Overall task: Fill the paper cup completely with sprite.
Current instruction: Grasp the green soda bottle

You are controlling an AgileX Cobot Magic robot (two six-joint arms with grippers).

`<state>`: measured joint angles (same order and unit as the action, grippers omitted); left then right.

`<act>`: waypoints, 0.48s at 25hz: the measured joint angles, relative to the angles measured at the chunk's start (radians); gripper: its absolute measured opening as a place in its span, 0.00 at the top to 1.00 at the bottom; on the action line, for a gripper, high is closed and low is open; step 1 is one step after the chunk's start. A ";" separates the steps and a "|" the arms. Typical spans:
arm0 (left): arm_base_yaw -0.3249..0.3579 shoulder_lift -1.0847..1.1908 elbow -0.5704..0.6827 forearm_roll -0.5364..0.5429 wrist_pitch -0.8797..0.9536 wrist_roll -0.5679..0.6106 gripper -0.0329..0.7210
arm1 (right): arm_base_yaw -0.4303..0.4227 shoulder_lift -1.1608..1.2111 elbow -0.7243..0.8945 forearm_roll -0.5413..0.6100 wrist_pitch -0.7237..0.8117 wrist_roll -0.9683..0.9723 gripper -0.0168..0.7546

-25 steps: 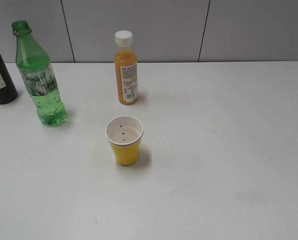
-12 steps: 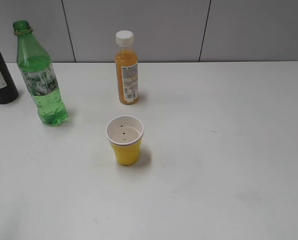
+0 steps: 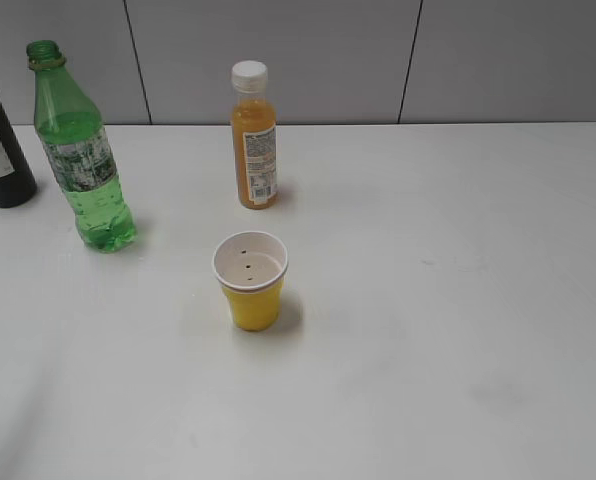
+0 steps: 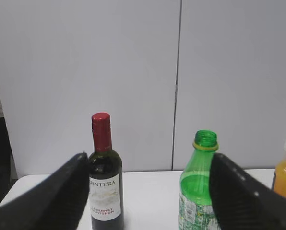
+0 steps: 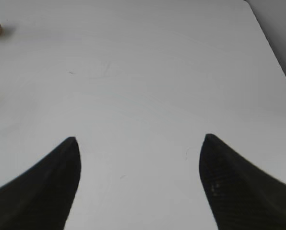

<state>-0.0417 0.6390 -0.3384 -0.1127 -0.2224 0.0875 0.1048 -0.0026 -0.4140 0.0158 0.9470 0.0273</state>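
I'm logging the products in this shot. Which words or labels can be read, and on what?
"FRONTERA": white label of the dark bottle, first letters partly hidden; smaller lines beneath read "CABERNET SAUVIGNON".
Sprite bottle label: pattern only, no legible words.
Orange juice bottle label: print too small to read.
Paper cup: no text.

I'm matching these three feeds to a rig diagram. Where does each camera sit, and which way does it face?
Exterior view: raised, slanting down at the table, paper cup and three bottles; no robot parts show.
Left wrist view: low, facing the wall; open left gripper frames the wine bottle and sprite.
Right wrist view: looking down on bare tabletop; open right gripper.
Shared: sprite, wine bottle, orange juice bottle.
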 joint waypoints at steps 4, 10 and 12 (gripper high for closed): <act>0.000 0.050 0.035 0.002 -0.090 -0.023 0.17 | 0.000 0.000 0.000 0.000 0.000 0.000 0.21; 0.000 0.145 0.035 0.032 -0.153 -0.032 0.17 | 0.000 0.000 0.000 0.000 0.000 0.000 0.21; 0.000 0.176 0.035 0.034 -0.167 -0.032 0.17 | 0.000 0.000 0.000 0.000 0.000 0.000 0.21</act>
<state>-0.0417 0.8149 -0.3030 -0.0789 -0.3898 0.0553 0.1048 -0.0026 -0.4140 0.0158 0.9470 0.0268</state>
